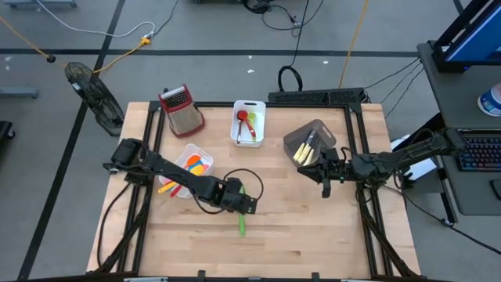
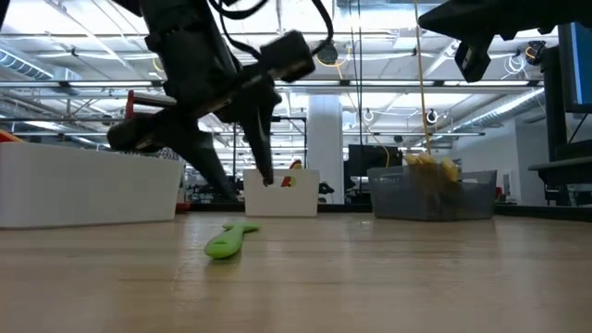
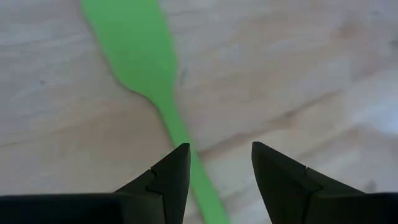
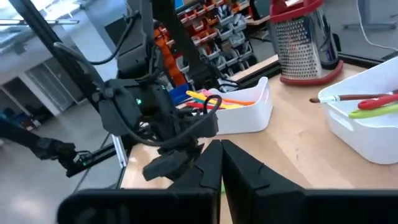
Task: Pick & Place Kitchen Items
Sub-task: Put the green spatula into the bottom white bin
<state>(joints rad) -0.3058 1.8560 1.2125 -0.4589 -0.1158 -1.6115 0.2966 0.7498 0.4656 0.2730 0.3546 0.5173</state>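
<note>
While the left gripper [image 3: 214, 165] hangs just above the tabletop, its two dark wedge-shaped fingers stand apart and grip nothing. Between and just beyond them lies the green spatula [image 1: 242, 219], flat on the pale wood-grain table [image 1: 313, 235]: smooth plastic, with a broad rounded blade tapering to a thin handle. Open board surrounds it on all sides. Behind this gripper sits a white bin [image 1: 205, 152] of orange, yellow and pink utensils; farther back stand a metal grater [image 1: 182, 110] with a red handle and a second white bin [image 1: 260, 110]. The right gripper [image 1: 326, 186] waits beside a grey bin [image 1: 293, 139] of cream utensils, fingers pressed together, empty. No legible writing shows.
</note>
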